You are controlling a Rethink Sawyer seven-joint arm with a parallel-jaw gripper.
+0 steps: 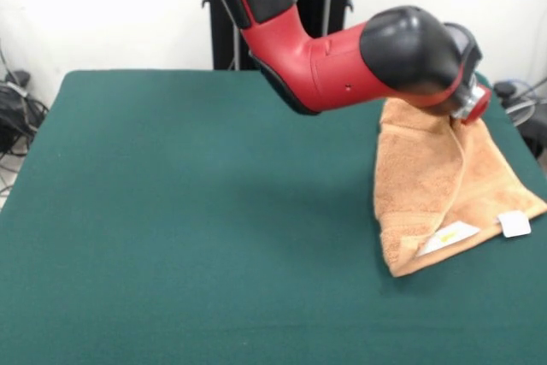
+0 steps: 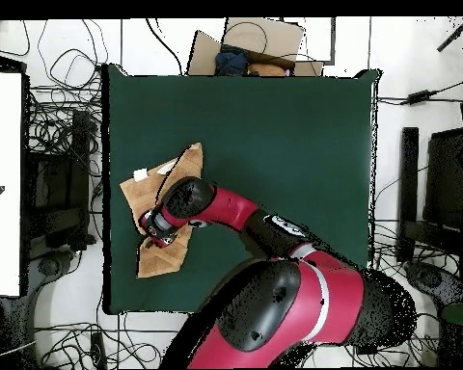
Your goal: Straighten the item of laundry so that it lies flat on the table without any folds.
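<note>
The orange-tan towel (image 1: 427,185) lies folded over on itself at the right side of the green table (image 1: 188,211), near the right edge. A raised crease runs down its middle. Two white tags (image 1: 514,224) show at its near edge. The gripper (image 1: 462,115) is down at the towel's far end, mostly hidden behind the black and red wrist. In the overhead view the towel (image 2: 173,173) lies at the table's (image 2: 274,145) left side, with the gripper (image 2: 151,228) over its lower half. The frames do not show whether it is open or shut.
The red arm (image 1: 333,61) reaches low across the table's far right part. In the overhead view a cardboard box (image 2: 245,53) stands beyond the top edge. Cables (image 2: 62,125) and a white board (image 2: 4,183) lie to the left, and dark monitors (image 2: 438,183) to the right.
</note>
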